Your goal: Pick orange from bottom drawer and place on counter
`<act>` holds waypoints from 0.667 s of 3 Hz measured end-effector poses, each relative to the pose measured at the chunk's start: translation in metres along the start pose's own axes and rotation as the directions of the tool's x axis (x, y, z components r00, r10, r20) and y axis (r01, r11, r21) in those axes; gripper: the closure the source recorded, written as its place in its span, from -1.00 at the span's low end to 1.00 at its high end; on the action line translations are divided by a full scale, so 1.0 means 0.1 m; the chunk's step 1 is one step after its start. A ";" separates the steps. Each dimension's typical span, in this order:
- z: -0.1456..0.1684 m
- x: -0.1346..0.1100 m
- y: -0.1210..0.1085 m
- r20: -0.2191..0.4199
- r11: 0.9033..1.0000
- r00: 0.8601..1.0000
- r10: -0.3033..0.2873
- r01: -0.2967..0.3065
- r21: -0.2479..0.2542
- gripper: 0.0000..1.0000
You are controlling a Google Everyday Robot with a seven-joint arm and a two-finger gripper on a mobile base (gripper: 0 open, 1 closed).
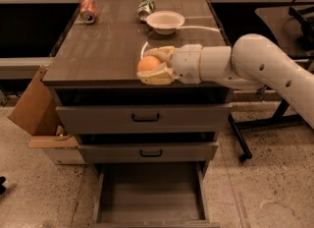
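Note:
The orange is a small round fruit held between the cream fingers of my gripper, which is shut on it. The gripper reaches in from the right on a white arm and holds the orange just above the front edge of the counter, the glossy grey-brown cabinet top. The bottom drawer is pulled open below, its plain grey inside showing nothing in it.
A white bowl stands at the back of the counter with a crushed green can beside it and a crushed reddish can at the back left. A cardboard box leans left of the cabinet. Two upper drawers are closed.

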State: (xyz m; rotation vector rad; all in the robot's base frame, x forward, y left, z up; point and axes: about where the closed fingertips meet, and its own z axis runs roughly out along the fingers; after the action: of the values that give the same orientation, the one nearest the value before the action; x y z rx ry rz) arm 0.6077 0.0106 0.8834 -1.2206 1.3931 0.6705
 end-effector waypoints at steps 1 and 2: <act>0.10 -0.09 -0.14 -0.002 1.000 1.000 -0.001 0.001 0.014 1.00; 0.28 -0.19 -0.29 -0.013 1.000 1.000 0.008 -0.008 0.010 1.00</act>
State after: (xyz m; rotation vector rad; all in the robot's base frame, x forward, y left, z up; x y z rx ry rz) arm 0.6420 0.0330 0.9021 -1.2141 1.4111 0.6620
